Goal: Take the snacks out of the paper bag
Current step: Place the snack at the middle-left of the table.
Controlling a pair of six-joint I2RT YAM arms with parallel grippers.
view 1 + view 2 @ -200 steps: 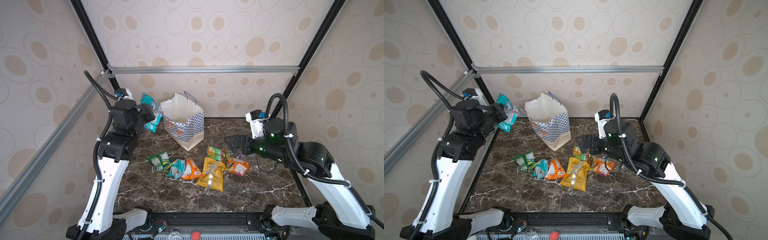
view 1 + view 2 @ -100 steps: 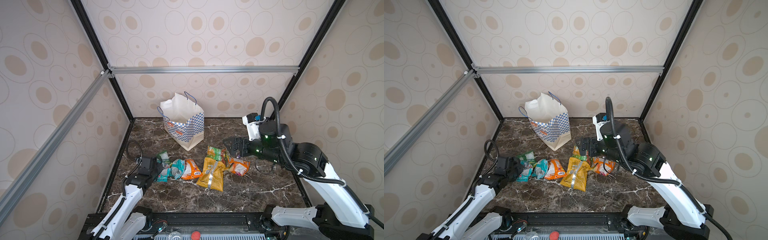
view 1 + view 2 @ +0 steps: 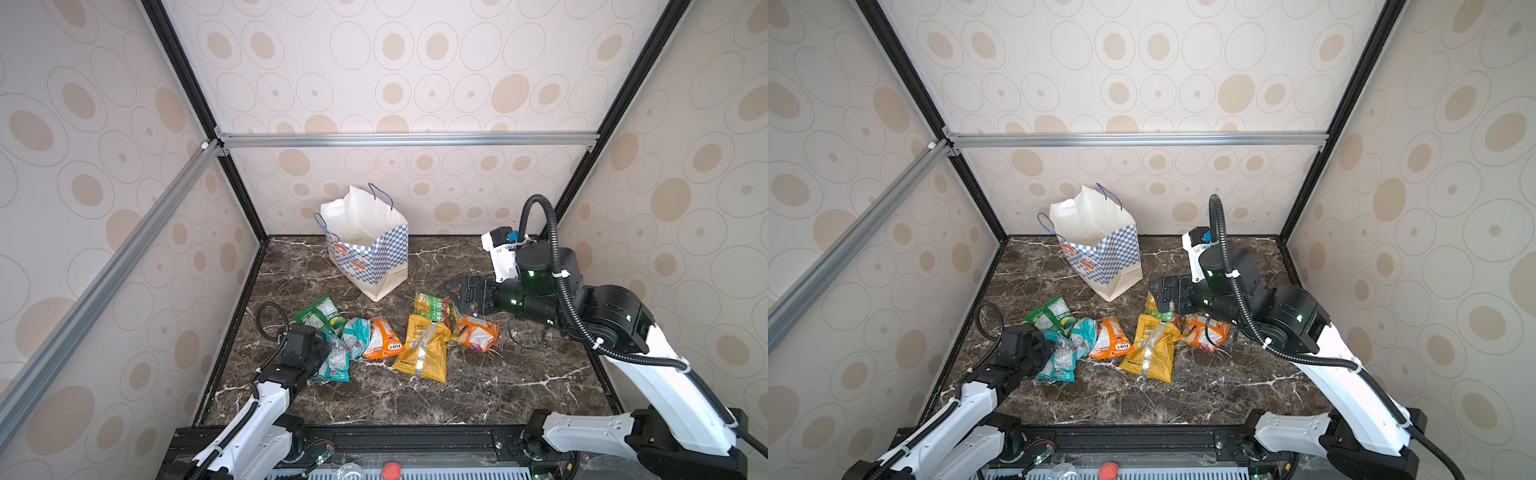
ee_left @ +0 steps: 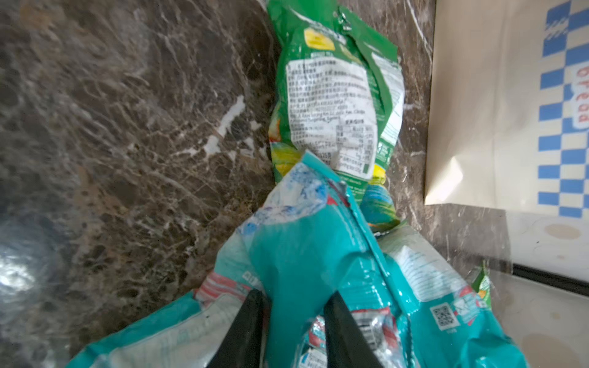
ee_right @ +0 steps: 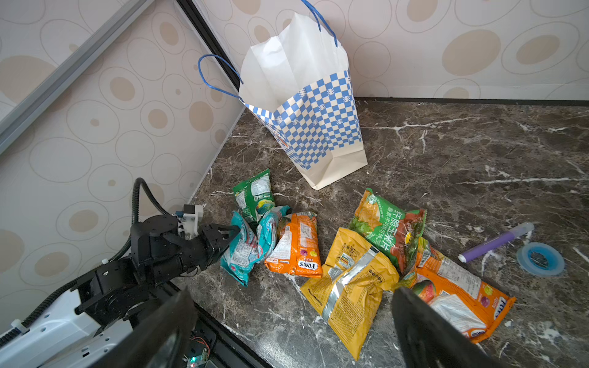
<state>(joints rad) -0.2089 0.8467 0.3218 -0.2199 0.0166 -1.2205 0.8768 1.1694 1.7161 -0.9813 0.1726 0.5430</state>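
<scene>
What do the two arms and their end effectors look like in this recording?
The left arm and right arm share white shell links and black joint housings, each trailing a black corrugated cable. The right arm shows green lights on its joints and a blue connector on a white wrist block. The left end effector and right end effector have plain black tapering fingers.

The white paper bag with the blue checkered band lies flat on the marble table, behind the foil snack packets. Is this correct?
No: the white paper bag stands upright on the marble table, behind the foil snack packets; the right wrist view shows it.
</scene>
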